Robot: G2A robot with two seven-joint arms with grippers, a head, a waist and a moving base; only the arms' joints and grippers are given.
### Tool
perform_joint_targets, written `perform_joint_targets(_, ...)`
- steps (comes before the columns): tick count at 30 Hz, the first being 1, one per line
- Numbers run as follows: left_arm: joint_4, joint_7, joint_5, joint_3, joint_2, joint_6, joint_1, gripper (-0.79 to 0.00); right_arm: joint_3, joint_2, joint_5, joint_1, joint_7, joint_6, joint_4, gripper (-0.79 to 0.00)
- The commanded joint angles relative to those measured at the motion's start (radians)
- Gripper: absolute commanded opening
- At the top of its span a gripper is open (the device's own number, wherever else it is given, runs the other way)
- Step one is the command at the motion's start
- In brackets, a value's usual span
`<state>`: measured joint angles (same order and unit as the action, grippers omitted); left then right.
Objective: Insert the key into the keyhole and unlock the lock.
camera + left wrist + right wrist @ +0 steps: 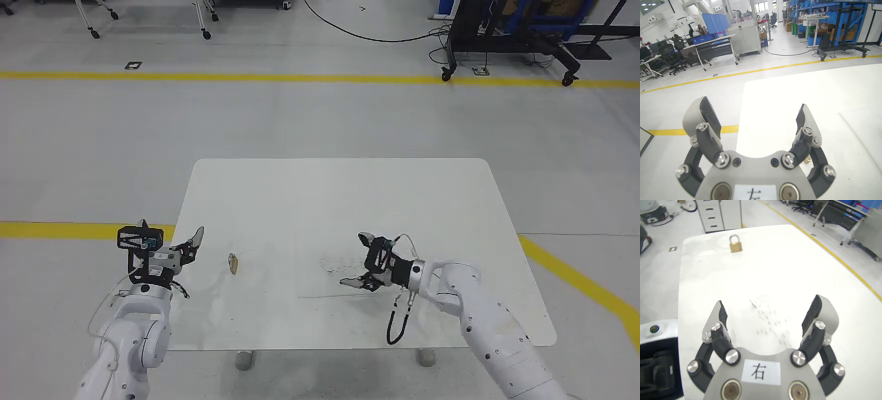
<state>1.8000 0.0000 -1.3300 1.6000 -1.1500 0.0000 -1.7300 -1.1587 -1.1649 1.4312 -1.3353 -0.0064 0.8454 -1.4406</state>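
Note:
A brass padlock (233,263) with a silver shackle stands on the white table (400,200) near its left front corner. In the right wrist view the padlock (735,245) is far ahead of my right gripper (768,300). That gripper (355,261) is open and empty, low over the table's front middle. My left gripper (190,252) is open and empty at the table's left edge, close beside the padlock. Only a brass corner of the padlock (807,161) peeks out behind one finger of the left gripper (753,104). A thin dark sliver (753,304) lies ahead of the right gripper; I cannot tell if it is the key.
Grey scuff marks (770,321) dot the table between the right gripper's fingers. The far half of the table (810,94) is bare. Yellow floor lines (300,77) run behind and beside the table.

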Motion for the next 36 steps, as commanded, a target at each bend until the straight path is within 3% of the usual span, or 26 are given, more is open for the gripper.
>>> perform_joint_targets(1,0.000,0.000,0.000,0.000,0.000,0.000,0.000,0.000,0.039,-0.004,0.035,0.032,0.005,0.023,0.024,0.000)
perform_joint_targets(3,0.000,0.000,0.000,0.000,0.000,0.000,0.000,0.000,0.083,-0.010,0.083,0.060,0.023,0.013,0.038,-0.031)
perform_joint_targets(8,0.000,0.000,0.000,0.000,0.000,0.000,0.000,0.000,0.167,-0.019,0.209,0.110,0.013,-0.004,0.061,-0.271)
perform_joint_targets(10,0.000,0.000,0.000,0.000,0.000,0.000,0.000,0.000,0.187,-0.022,0.235,0.125,0.010,-0.011,0.075,-0.413)
perform_joint_targets(21,0.000,0.000,0.000,0.000,0.000,0.000,0.000,0.000,0.234,-0.032,0.265,0.173,0.027,-0.057,0.130,-0.637)
perform_joint_targets(24,0.000,0.000,0.000,0.000,0.000,0.000,0.000,0.000,0.246,-0.036,0.261,0.184,0.037,-0.067,0.139,-0.785)
perform_joint_targets(36,0.000,0.000,0.000,0.000,0.000,0.000,0.000,0.000,0.241,-0.033,0.251,0.191,-0.013,-0.089,0.142,-0.785)
